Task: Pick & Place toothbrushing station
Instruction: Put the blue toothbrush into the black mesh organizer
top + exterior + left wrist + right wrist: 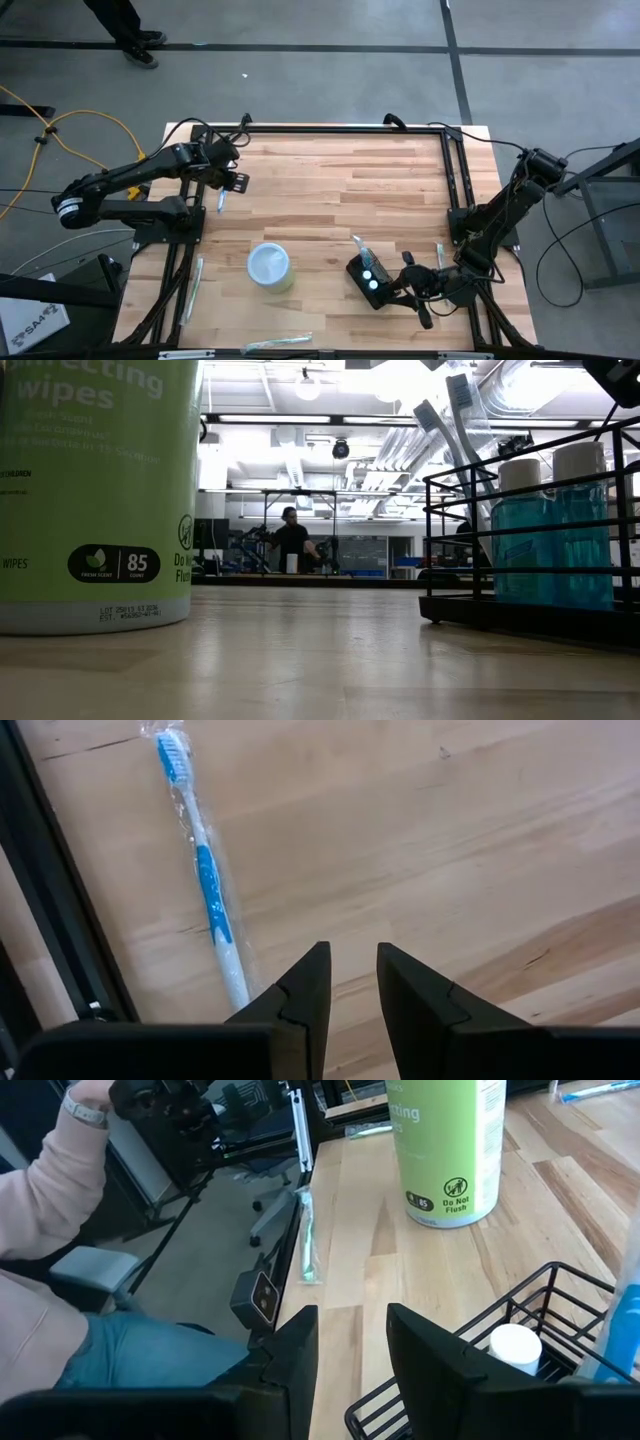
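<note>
Counting 1 black wire station (366, 277) w/ 2 bottles, 1 wipes tub (270, 267); both grippers' jaws slightly apart, empty.

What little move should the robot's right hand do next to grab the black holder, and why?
Probably tip the right hand down and lower it until the wire rim of the holder sits between its fingers, then close. The hand is open and empty, and the holder is well below the fingers, not gripped. The left hand waits open by a toothbrush.
</note>
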`<state>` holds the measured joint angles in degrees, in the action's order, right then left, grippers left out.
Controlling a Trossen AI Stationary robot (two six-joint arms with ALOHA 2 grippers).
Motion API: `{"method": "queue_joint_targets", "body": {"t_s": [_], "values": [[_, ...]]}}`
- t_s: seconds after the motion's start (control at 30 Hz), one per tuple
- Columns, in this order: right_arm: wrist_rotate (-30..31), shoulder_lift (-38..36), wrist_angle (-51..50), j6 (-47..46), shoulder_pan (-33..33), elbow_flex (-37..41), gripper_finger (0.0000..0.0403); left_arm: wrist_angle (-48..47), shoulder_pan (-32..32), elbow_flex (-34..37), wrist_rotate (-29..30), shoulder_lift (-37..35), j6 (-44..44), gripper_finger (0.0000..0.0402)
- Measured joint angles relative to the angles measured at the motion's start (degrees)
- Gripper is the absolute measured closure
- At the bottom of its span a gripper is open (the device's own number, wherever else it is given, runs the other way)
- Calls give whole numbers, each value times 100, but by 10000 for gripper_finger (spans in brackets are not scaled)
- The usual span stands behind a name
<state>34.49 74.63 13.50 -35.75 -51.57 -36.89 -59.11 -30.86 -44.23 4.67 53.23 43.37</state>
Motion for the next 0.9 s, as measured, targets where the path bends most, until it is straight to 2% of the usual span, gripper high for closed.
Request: {"method": "queue_joint_targets", "body": {"t_s": [0.13,0.4,0.63,0.9], "values": [[-12,0,0,0,0,1,290,-61,5,0,70,0,446,321],[-15,0,8,-31,0,1,290,-582,178,0,902,2,1523,321],[-16,-2,55,-42,0,0,290,-706,545,0,1048,161,1982,321],[-17,-2,188,-44,0,1,290,-920,722,23,1212,705,2485,321]]}}
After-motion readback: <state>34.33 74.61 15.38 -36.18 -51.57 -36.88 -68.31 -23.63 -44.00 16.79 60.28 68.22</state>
